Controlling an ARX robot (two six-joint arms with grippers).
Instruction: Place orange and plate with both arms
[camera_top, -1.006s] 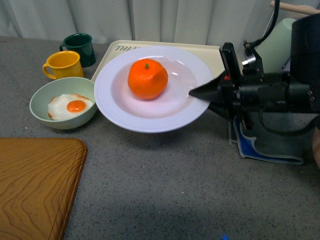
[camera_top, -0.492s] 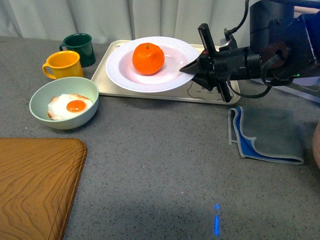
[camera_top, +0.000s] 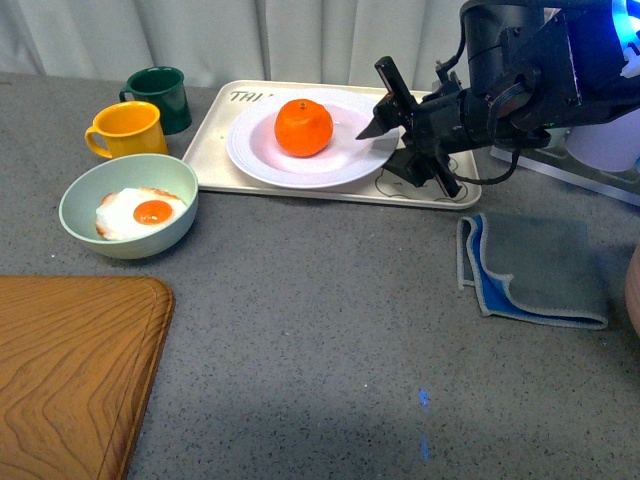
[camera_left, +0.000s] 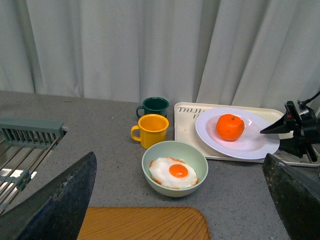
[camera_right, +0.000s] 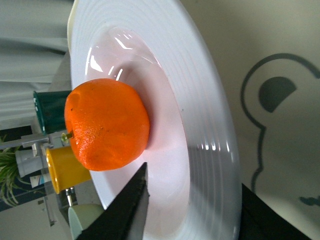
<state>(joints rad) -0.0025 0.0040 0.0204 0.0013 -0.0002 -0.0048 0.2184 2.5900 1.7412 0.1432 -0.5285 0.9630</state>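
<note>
cream bear tray (camera_top: 210, 150) under plate (camera_top: 320, 172) | plate's right rim being released by right gripper (camera_top: 388, 128) | orange (camera_top: 304, 127) in plate's well, just left of that gripper | left gripper (camera_left: 178, 157) spread wide, well apart | versus a second ago: plate has gone from mid-air out front back onto tray

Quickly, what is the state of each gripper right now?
Left gripper: open, holding nothing.
Right gripper: opening, letting go of the rim of the plate.
</note>
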